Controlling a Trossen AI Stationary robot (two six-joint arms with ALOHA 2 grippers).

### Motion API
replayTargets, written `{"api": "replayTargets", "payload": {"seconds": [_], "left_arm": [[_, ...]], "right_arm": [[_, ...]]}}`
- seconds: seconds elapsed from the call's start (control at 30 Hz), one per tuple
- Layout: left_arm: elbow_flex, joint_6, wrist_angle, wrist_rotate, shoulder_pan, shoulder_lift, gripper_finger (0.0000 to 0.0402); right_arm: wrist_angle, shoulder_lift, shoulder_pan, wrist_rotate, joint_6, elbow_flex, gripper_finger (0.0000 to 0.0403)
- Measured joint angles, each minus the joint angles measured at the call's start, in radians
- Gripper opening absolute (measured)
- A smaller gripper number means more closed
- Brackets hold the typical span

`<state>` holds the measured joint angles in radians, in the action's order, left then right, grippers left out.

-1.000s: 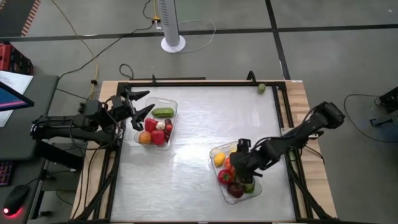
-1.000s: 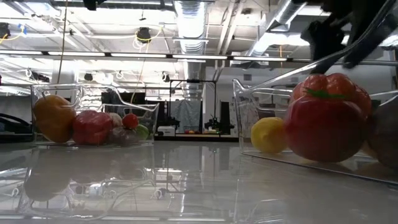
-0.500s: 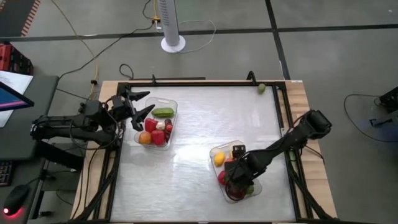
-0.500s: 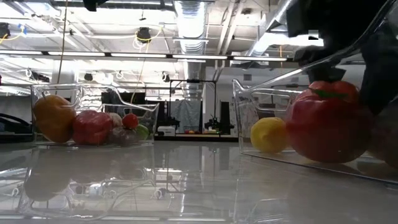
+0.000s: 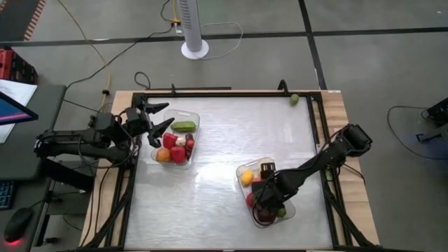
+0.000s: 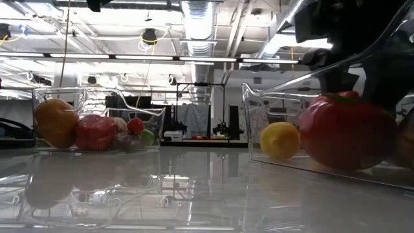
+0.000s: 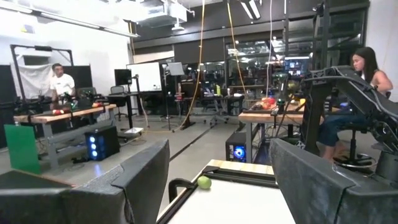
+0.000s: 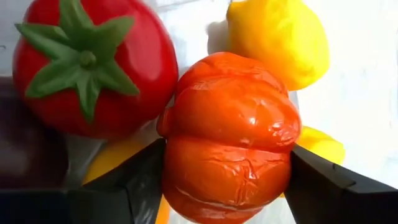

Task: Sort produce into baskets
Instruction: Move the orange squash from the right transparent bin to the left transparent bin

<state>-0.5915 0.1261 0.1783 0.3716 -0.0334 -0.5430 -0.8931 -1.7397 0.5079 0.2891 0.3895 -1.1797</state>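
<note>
My right gripper (image 5: 268, 199) has dropped lower into the clear plastic tray nearest me on the right (image 5: 241, 170) over the last second, and here it is now, fingers set either side of the wrinkled orange-red toy pepper (image 8: 227, 165). They sit against its flanks, so I call it a grasp on the pepper, just picking it. That means this piece is to come out from among its fellows, and the sorting is still under way. Around the pepper, tight quarters: the red tomato with a green star-shaped stem (image 8: 87, 71) at ten o'clock of it, touching or nearly so, the yellow lemon (image 8: 280, 37) at one o'clock, and more yellow peeking out beneath. Those neighbours crowd my fingers; a careless pull could drag one out. My left gripper (image 5: 159, 117) waits at the table's nine o'clock side, jaws spread wide and empty, beside the other clear tray (image 5: 195, 117), which holds red and orange pieces and a green cucumber-like one (image 5: 183, 127). One small green round fruit (image 5: 295, 99) sits alone at the table's one o'clock corner, well apart from both trays, not yet sorted.
</note>
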Motion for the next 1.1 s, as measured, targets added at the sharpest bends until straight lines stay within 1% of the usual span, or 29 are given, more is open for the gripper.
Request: {"api": "replayTargets", "payload": {"seconds": [0.17,0.3,0.4,0.47,0.53,0.73,0.83,0.9,1.0,1.03,1.1], "left_arm": [[0.000,0.000,0.000,0.000,0.000,0.000,0.0265],[0.000,0.000,0.004,0.000,0.000,0.000,0.0265],[0.000,0.000,0.008,-0.001,0.000,0.000,0.0265],[0.000,0.004,0.009,-0.001,0.000,0.000,0.0265],[0.000,0.005,0.010,-0.001,0.000,0.000,0.0265],[0.000,0.000,0.010,-0.001,0.000,0.000,0.0265],[0.000,0.000,0.008,-0.001,0.000,0.000,0.0265],[0.000,0.002,0.005,-0.001,0.000,0.000,0.0265],[0.000,0.011,0.005,-0.002,0.000,0.000,0.0265],[0.000,0.012,0.005,-0.002,0.000,0.000,0.0265],[0.000,0.019,0.004,-0.002,0.000,0.000,0.0265]], "right_arm": [[-0.008,0.000,-0.008,0.001,-0.004,-0.004,0.0295],[-0.112,0.000,-0.012,0.005,-0.007,-0.091,0.0297],[-0.167,0.000,-0.013,0.061,-0.040,-0.183,0.0297],[-0.141,0.002,-0.018,0.114,-0.103,-0.233,0.0297],[-0.047,0.002,-0.031,0.145,-0.197,-0.261,0.0297],[0.355,0.002,-0.104,0.140,-0.497,-0.280,0.0297],[0.530,0.001,-0.159,0.116,-0.602,-0.277,0.0297],[0.629,0.002,-0.210,0.046,-0.635,-0.270,0.0297],[0.744,0.000,-0.295,-0.089,-0.641,-0.252,0.0297],[0.781,-0.010,-0.322,-0.117,-0.636,-0.247,0.0297],[0.875,-0.040,-0.375,-0.138,-0.631,-0.247,0.0297]]}}
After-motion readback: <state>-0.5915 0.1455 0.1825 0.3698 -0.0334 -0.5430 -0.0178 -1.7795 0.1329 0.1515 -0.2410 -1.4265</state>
